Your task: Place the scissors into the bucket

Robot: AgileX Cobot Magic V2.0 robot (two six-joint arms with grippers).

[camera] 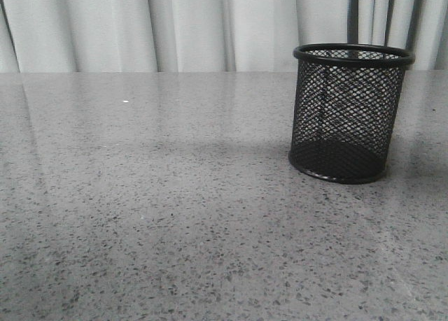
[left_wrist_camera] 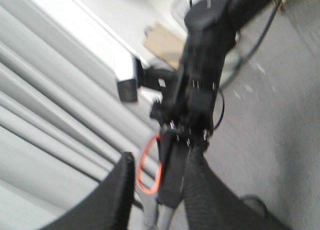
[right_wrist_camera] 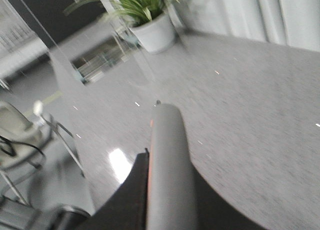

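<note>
The bucket (camera: 348, 111), a black wire-mesh cup, stands upright on the right of the grey table; nothing shows inside it. Neither gripper shows in the front view. In the right wrist view my right gripper (right_wrist_camera: 167, 157) is shut on the grey handle of the scissors (right_wrist_camera: 167, 135), held in the air. In the left wrist view the scissors' orange-lined loop (left_wrist_camera: 148, 166) sits between the spread fingers of my left gripper (left_wrist_camera: 162, 165), with the right arm (left_wrist_camera: 200, 89) gripping them from the far side. The left fingers stand apart from the scissors. The blades are hidden.
The speckled grey table (camera: 154, 216) stretches left and in front of the bucket. Pale curtains (camera: 175, 27) hang behind it. A potted plant (right_wrist_camera: 150, 19) stands on the table, and a chair (right_wrist_camera: 20, 135) stands on the floor beyond the table.
</note>
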